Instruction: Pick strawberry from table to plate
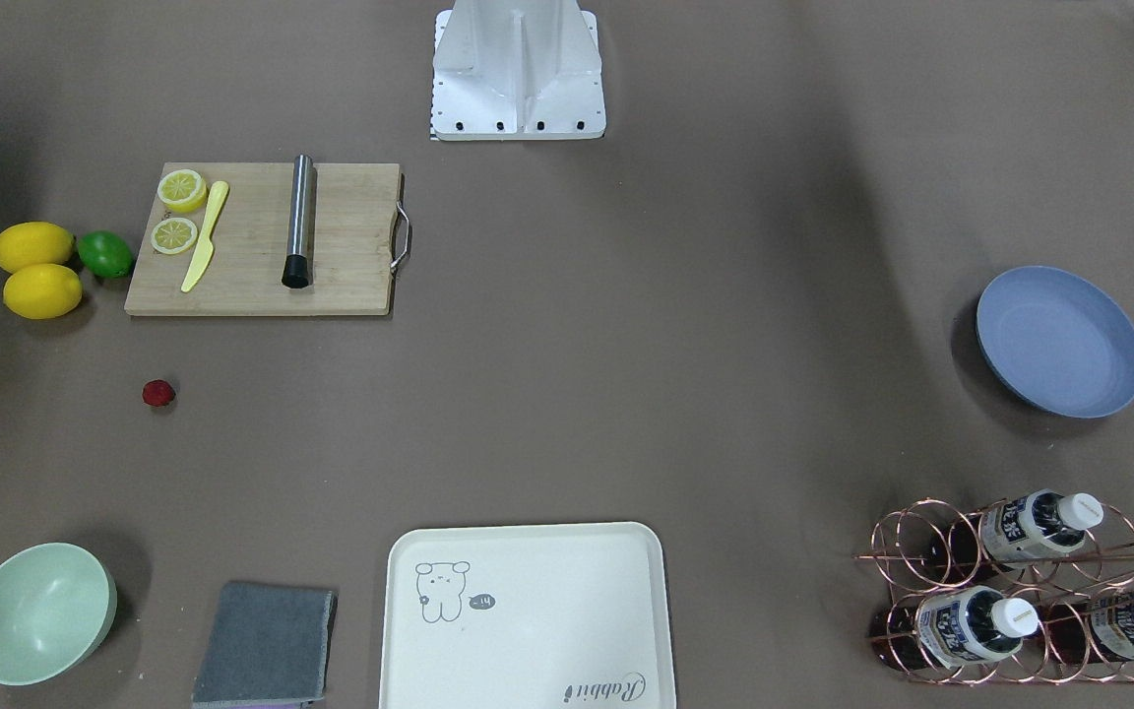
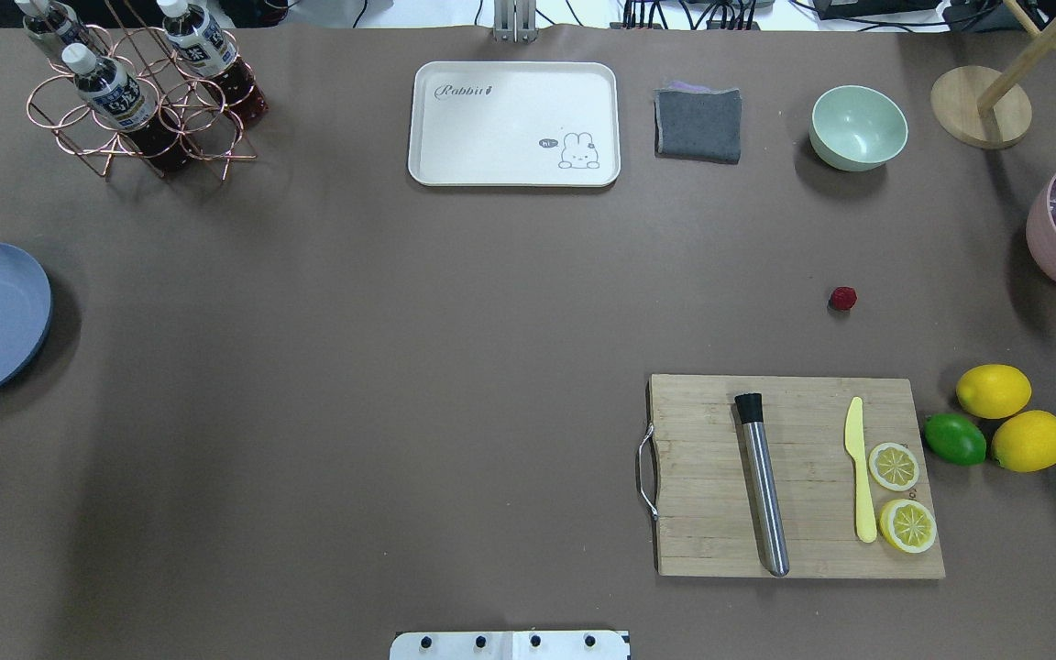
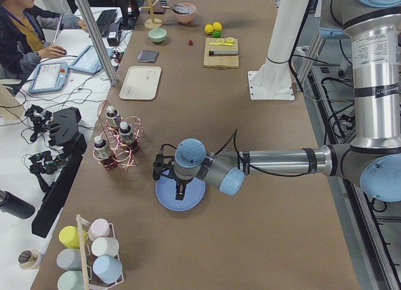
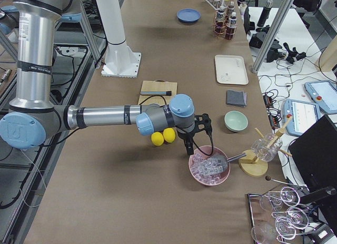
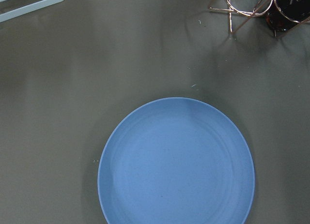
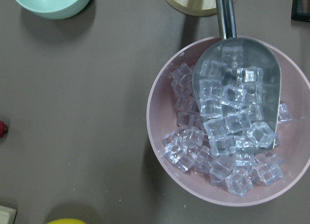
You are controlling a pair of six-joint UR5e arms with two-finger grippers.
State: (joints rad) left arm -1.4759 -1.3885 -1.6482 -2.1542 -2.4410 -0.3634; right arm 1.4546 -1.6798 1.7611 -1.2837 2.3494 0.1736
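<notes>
The strawberry (image 1: pixel 158 393) is a tiny dark-red berry lying alone on the brown table (image 1: pixel 626 374), in front of the cutting board; it also shows as the strawberry (image 2: pixel 843 298) and at the left edge of the right wrist view (image 6: pixel 1 128). The blue plate (image 1: pixel 1059 340) sits bare at the table's opposite end, plate (image 5: pixel 177 161) filling the left wrist view. My left gripper (image 3: pixel 180 191) hangs just above the plate; it is open. My right gripper (image 4: pixel 188 148) hovers over a pink ice bowl, also open.
A wooden cutting board (image 2: pixel 794 477) carries a steel muddler, yellow knife and lemon halves; two lemons (image 2: pixel 993 391) and a lime (image 2: pixel 954 438) lie beside it. Green bowl (image 2: pixel 858 126), grey cloth (image 2: pixel 698 124), cream tray (image 2: pixel 514 124), bottle rack (image 2: pixel 138 101), ice bowl (image 6: pixel 227 122).
</notes>
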